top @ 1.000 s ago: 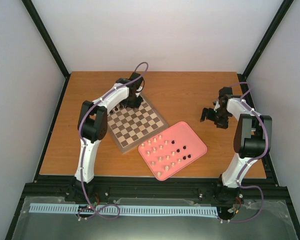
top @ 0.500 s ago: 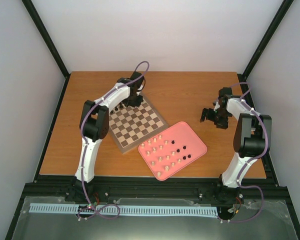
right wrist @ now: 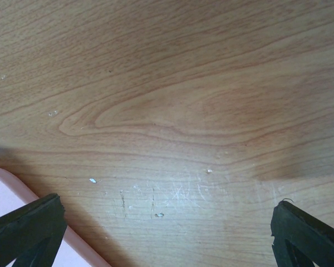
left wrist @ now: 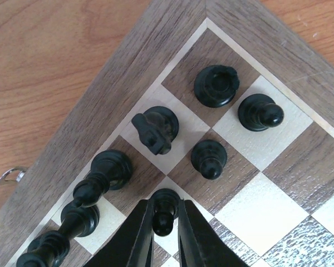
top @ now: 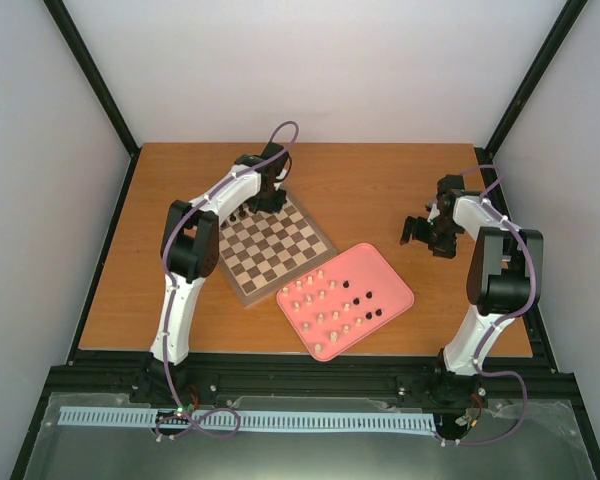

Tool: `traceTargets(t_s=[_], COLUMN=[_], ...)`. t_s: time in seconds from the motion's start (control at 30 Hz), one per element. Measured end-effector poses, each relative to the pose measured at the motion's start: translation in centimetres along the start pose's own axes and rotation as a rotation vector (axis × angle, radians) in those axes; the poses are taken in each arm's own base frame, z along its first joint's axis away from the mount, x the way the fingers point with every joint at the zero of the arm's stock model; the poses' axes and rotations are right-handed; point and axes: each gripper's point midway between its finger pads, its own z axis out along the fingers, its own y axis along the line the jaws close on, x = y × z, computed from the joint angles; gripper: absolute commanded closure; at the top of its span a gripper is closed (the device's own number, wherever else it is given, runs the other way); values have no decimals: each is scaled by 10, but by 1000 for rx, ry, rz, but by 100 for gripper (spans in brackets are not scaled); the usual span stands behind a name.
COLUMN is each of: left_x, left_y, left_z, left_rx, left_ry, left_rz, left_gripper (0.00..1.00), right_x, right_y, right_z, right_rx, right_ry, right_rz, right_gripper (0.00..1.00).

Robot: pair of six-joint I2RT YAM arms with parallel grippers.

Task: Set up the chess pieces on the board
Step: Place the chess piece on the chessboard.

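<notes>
plain white walls (top: 320, 70), black corner posts (top: 90, 75), wooden table (top: 370, 185), even light

The board (top: 280, 248) lies on the table (top: 380, 190). Just right of the board sits the tray (top: 388, 278) — many chess pieces (top: 325, 300) stand in it. More stand at the board's far corner — one pawn (left wrist: 166, 201) between the left gripper's (left wrist: 164, 208) jaws.

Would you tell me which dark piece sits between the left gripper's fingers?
The dark pawn lowest in the left wrist view; the left gripper is opening around it, the other pieces stand free.

Left hand (top: 264, 199) at board (top: 280, 250) far corner; chessmen (top: 325, 300) on tray (top: 392, 278)
</notes>
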Motion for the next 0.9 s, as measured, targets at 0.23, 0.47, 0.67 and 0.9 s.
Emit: traceTargets(t_s=[0.23,0.47,0.67,0.9], left_x=[4,8,10,10], left_y=[-3,-4,-5,-1], left_z=[3,4,0,-54], left_rx=[17,21,32,49], left_ry=[13,24,26,-35], left_rz=[-3,-1,-4,-6], left_gripper=[78,77,65,45], right_x=[0,0,0,0], right_y=[0,0,0,0], right_z=[0,0,0,0], right_rx=[0,0,0,-1], right_ry=[1,1,1,1], right_rz=[0,0,0,0], right_gripper=[0,0,0,0])
